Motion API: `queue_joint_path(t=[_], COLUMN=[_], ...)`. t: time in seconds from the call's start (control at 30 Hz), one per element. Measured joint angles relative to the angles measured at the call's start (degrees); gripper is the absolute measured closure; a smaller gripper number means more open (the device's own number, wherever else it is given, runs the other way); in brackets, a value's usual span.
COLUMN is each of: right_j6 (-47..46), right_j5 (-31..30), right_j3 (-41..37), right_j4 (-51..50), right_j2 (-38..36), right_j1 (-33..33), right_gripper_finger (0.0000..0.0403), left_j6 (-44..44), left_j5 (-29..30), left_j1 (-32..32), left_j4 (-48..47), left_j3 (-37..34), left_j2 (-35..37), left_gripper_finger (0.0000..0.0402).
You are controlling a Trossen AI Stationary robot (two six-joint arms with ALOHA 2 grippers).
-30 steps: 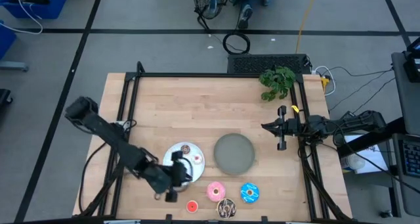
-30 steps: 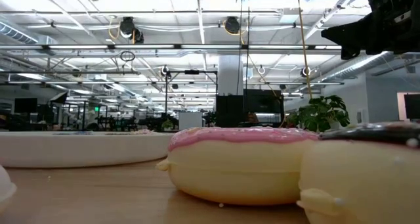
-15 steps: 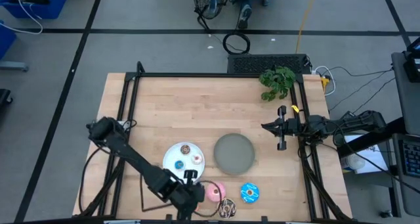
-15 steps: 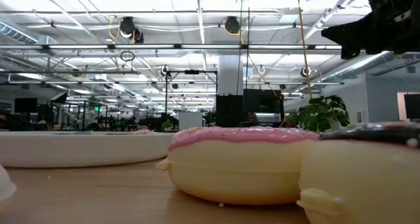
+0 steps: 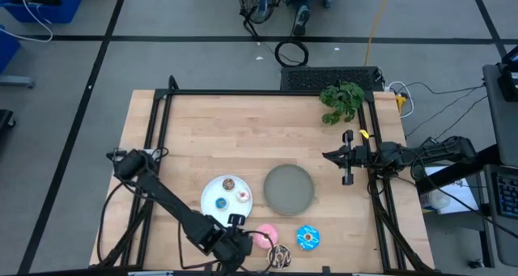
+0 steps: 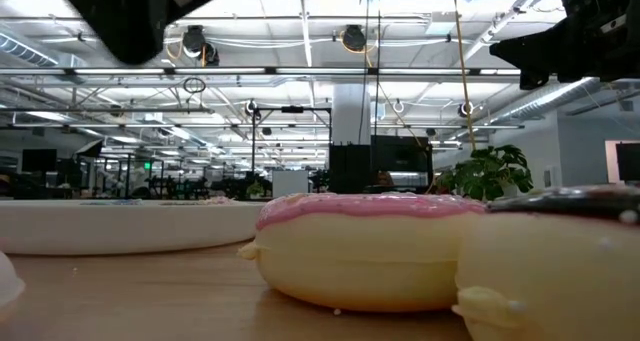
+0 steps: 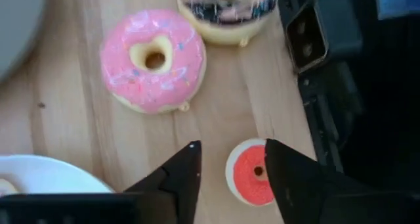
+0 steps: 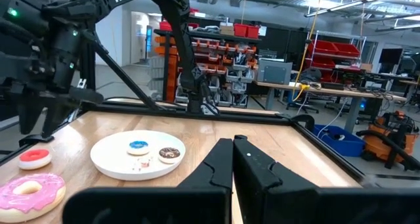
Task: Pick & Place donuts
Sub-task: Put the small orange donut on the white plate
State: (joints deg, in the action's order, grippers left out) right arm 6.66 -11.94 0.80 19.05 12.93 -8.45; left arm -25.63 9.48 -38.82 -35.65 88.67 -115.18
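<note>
My left gripper (image 7: 233,146) is open near the table's front edge (image 5: 235,245), with one finger on either side of a tiny red donut (image 7: 251,180) that lies flat on the wood. I cannot tell whether a finger touches it. Just right of it lie the pink donut (image 5: 265,237), the chocolate donut (image 5: 280,257) and the blue sprinkled donut (image 5: 307,237). A white plate (image 5: 212,188) holds three tiny donuts: brown (image 5: 229,184), blue (image 5: 220,201) and whitish-pink (image 5: 243,197). My right gripper (image 5: 346,156) waits shut at the table's right side.
A grey plate (image 5: 289,188) sits right of the white one. A green plant (image 5: 342,102) stands at the far right corner. A black frame (image 5: 154,138) runs along the table's edges. The far half of the table is bare wood.
My left gripper has gone from the white plate's near rim toward the table's near edge and now stands over the red donut, hiding it from above. The donuts and plates have stayed put.
</note>
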Motion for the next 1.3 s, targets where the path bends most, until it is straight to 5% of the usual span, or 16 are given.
queue_joint_path(t=[1.3], right_j6=[0.0], right_j5=[-0.1], right_j3=[0.0], right_j4=[0.9], right_j2=[0.7], right_j1=[0.0], right_gripper_finger=[0.0403], left_j6=[-1.7], left_j5=[-3.7], left_j1=[-2.2], left_j4=[1.5], left_j3=[-1.5], left_j2=[-7.3], left_gripper_finger=[0.0227])
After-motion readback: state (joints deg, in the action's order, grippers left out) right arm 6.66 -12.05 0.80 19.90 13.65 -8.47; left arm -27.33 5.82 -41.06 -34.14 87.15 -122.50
